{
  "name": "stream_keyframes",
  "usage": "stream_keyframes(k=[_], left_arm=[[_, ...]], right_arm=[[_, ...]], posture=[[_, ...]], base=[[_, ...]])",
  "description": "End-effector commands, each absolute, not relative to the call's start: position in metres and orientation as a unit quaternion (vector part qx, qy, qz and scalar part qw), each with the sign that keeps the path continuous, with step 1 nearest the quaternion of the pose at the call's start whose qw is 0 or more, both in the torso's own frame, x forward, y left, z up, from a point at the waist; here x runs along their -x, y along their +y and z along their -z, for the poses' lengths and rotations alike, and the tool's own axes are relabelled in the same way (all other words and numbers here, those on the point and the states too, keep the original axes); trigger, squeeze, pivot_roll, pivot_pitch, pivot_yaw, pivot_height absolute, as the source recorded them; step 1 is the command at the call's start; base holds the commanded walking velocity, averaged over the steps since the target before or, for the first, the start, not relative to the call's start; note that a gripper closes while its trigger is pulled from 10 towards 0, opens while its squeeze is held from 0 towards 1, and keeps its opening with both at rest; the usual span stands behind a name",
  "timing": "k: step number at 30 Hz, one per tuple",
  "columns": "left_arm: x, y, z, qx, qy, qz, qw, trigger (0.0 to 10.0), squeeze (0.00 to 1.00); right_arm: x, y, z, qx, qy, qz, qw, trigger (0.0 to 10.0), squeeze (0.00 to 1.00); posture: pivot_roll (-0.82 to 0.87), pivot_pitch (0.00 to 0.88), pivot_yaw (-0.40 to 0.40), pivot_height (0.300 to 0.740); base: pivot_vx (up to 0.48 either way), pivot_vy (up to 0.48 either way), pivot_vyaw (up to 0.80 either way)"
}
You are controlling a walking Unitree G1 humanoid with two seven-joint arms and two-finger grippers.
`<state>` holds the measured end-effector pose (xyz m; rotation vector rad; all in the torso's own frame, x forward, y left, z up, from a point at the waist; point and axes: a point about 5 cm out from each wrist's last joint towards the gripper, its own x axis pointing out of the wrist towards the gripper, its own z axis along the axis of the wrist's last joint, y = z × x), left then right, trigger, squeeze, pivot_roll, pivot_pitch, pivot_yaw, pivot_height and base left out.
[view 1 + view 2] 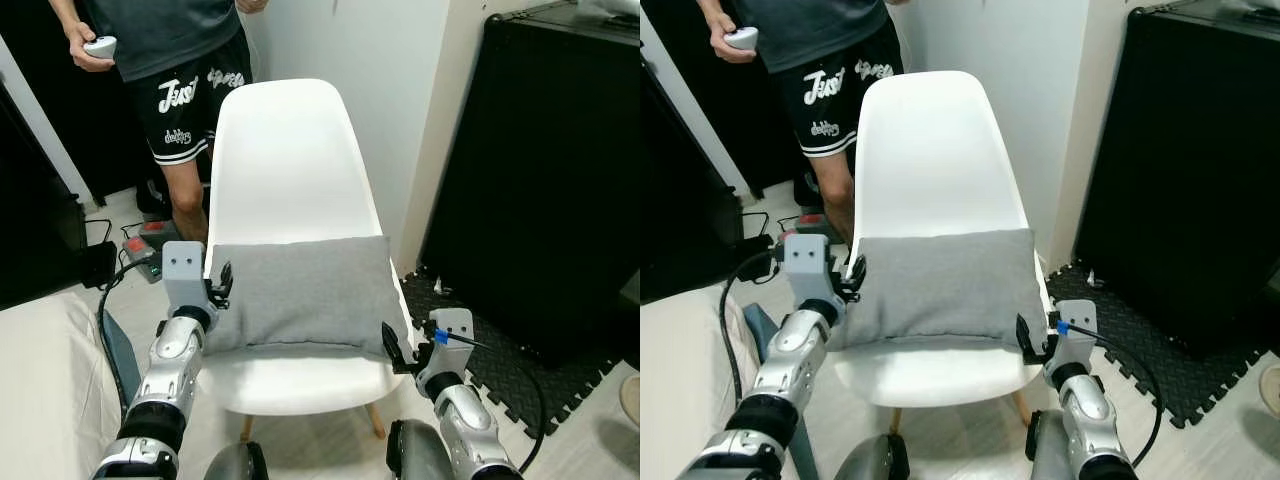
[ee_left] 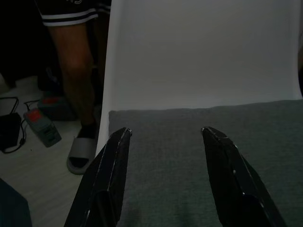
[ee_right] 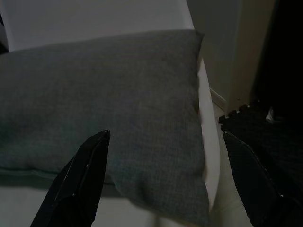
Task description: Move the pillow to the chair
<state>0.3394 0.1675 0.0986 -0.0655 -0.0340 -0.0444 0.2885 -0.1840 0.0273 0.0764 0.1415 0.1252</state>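
left gripper (image 2: 163, 137): its two black fingers are spread apart, holding nothing. it is hovering just over the pillow's left end, by the left edge of the chair seat.
right gripper (image 3: 165, 156): its fingers are spread wide too, gripping nothing. it is sitting at the pillow's front right corner, by the front right edge of the seat.
pillow (image 1: 305, 290): the gray pillow is lying on the seat of the chair, with its top edge leaning against the chair back. it is reaching from the left edge of the seat to the right edge.
chair (image 1: 285, 150): the white chair is standing right in front of the robot, with its back by the wall.
task: it is looking almost done, since the pillow is already resting on the chair.
what could go wrong: a finger could be catching the cloth when the arms are pulling away, and that would be dragging the pillow off the front edge of the seat. the right corner is hanging close to the seat's edge, so a bump there could be tipping it down.
around: a person (image 1: 180, 70) is standing behind the chair's left side, holding a white remote (image 1: 100, 46). a power strip (image 1: 145, 250) and cables are lying on the floor there. a black cabinet (image 1: 550, 180) is standing to the right.
in the way: nothing is blocking the arms, but the person's leg is close to the left arm.
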Motion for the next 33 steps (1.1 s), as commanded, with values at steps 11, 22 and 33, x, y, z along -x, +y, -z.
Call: stream_keyframes(k=[11,22,33], left_arm=[[-0.336,0.167,-0.097,0.033,-0.014,0.022,0.999,10.0,0.00],[-0.337,0.166,-0.100,0.036,-0.019,0.020,0.999,10.0,0.00],[-0.338,0.167,-0.101,0.033,-0.016,0.015,0.999,10.0,0.00]], right_arm=[[-0.291,-0.178,-0.032,-0.042,0.060,-0.074,0.995,10.0,0.00],[-0.294,-0.178,-0.037,-0.043,0.052,-0.079,0.995,10.0,0.00],[-0.295,-0.179,-0.039,-0.043,0.053,-0.080,0.994,10.0,0.00]], posture=[[-0.05,0.045,0.053,0.661],[-0.05,0.045,0.048,0.711],[-0.05,0.049,0.046,0.740]], base=[[0.000,0.000,0.00],[0.000,0.000,0.00],[0.000,0.000,0.00]])
